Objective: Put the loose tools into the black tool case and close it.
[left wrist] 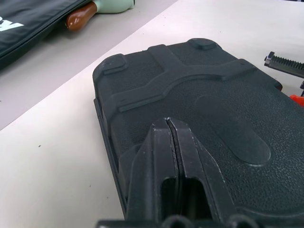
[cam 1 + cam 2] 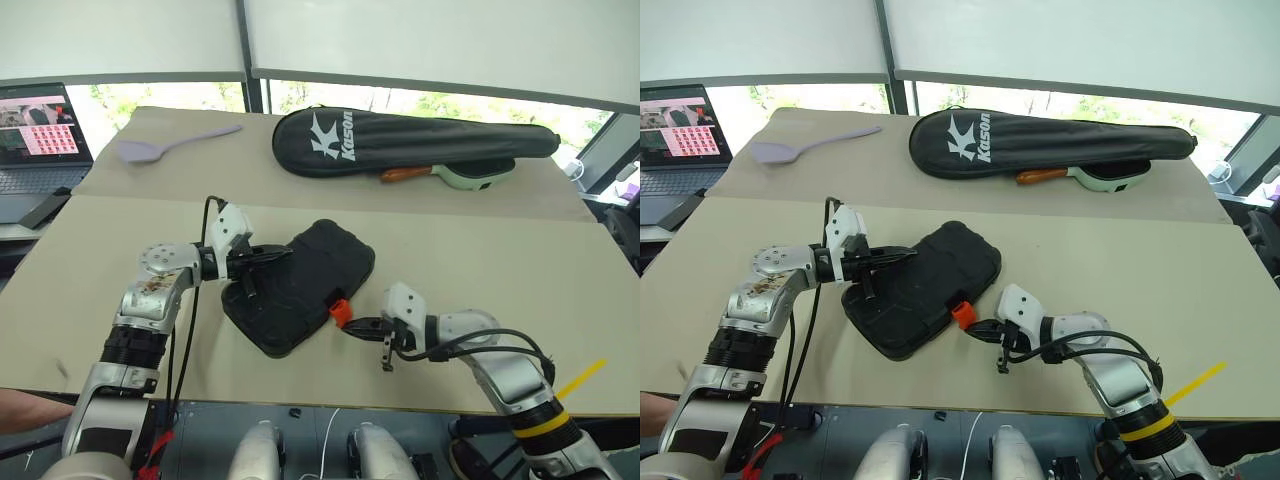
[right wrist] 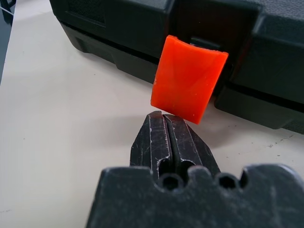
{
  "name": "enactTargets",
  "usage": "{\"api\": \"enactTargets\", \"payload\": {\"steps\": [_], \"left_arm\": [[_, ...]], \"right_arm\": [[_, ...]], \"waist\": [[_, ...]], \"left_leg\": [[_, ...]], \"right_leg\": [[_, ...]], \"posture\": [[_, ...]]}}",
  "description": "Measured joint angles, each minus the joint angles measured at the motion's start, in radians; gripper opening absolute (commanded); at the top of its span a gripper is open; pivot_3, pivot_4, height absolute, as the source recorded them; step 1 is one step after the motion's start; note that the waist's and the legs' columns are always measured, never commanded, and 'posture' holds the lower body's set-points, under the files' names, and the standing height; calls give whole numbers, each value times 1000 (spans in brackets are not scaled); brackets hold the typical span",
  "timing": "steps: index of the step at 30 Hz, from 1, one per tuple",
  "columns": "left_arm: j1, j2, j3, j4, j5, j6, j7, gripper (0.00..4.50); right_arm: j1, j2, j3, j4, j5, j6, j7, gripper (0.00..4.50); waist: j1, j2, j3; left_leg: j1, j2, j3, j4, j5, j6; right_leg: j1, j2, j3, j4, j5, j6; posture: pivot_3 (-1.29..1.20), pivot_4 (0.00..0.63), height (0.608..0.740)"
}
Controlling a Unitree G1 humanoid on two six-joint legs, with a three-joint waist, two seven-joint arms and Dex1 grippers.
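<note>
Near the counter's front edge the right end effector (image 3: 166, 121), fingers pressed together and empty, sits just below the orange latch (image 3: 189, 83), nearer than the left end effector (image 1: 172, 126), likewise closed, resting atop the shut black tool case (image 2: 300, 285); latching looks next.

Lilac spatula (image 2: 165, 147) and black Kason racket bag (image 2: 410, 140) on the table's (image 2: 520, 250) far side, laptop (image 2: 38, 135) beside it
</note>
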Motion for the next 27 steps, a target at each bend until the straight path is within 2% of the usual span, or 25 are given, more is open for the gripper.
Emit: {"api": "enactTargets", "payload": {"steps": [18,27], "left_arm": [[6,-2,-9,5,11,-33,-12,50],[10,-1,-25,6,14,-42,-16,50]], "right_arm": [[-52,31,8,34,-6,3,3,0],[-95,90,35,127,-45,3,-12,0]], "waist": [[-1,0,0],[-5,1,0]], "left_leg": [[1,0,0,0,0,0],[3,0,0,0,0,0]], "right_leg": [[0,0,0,1,0,0],[0,1,1,5,0,0]], "posture": [[0,150,740],[0,150,740]]}}
